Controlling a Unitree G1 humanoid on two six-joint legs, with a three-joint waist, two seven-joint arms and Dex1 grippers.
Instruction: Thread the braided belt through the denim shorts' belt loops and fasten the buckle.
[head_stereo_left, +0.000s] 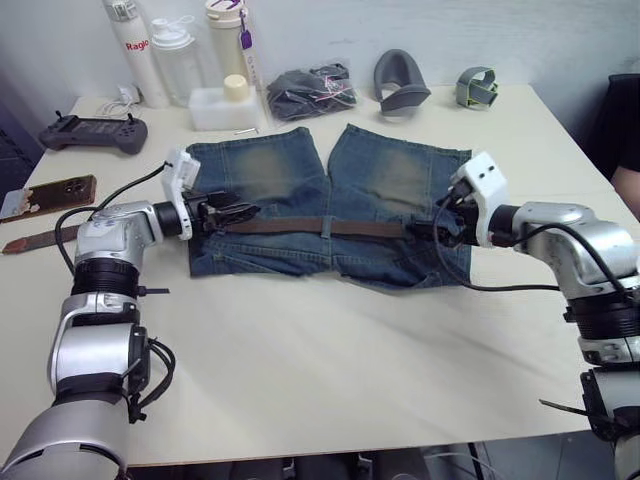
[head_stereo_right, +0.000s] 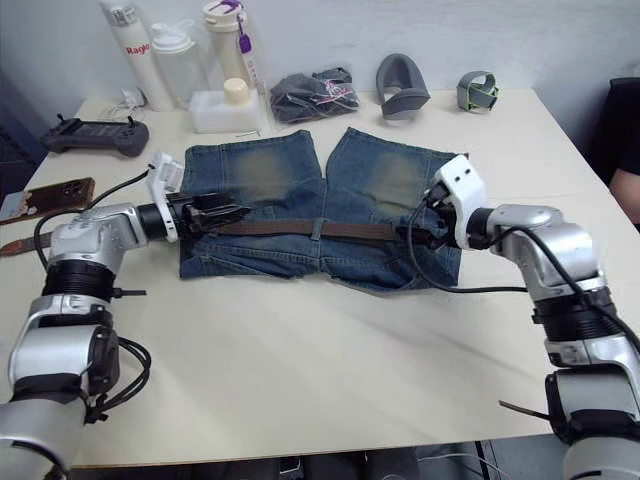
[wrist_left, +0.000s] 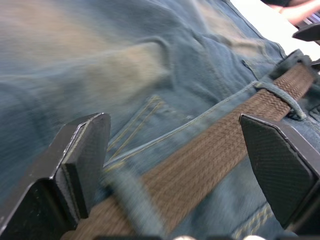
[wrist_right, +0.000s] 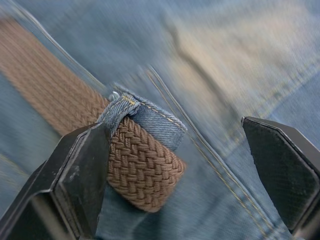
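The denim shorts (head_stereo_left: 300, 175) lie flat mid-table, waistband toward me. The braided belt (head_stereo_left: 300, 227) runs along the waistband under a middle belt loop (head_stereo_left: 326, 228). My left gripper (head_stereo_left: 238, 214) is at the shorts' left side, open, its fingers (wrist_left: 87, 150) on either side of the brown weave (wrist_left: 200, 165) near a belt loop (wrist_left: 277, 95). My right gripper (head_stereo_left: 428, 230) is at the right end, open around a folded bit of belt (wrist_right: 140, 170) poking out from a belt loop (wrist_right: 145, 117). The buckle is hidden.
Bottles (head_stereo_left: 175, 50) and a white tub (head_stereo_left: 222, 105) stand at the back left, with a dark grey cloth bundle (head_stereo_left: 312, 90), a grey holder (head_stereo_left: 400, 82) and a strap clip (head_stereo_left: 478, 87) behind the shorts. A black controller (head_stereo_left: 92, 132), a phone (head_stereo_left: 50, 195) and the belt's left end lie left. A person (head_stereo_left: 625, 130) sits at the right edge.
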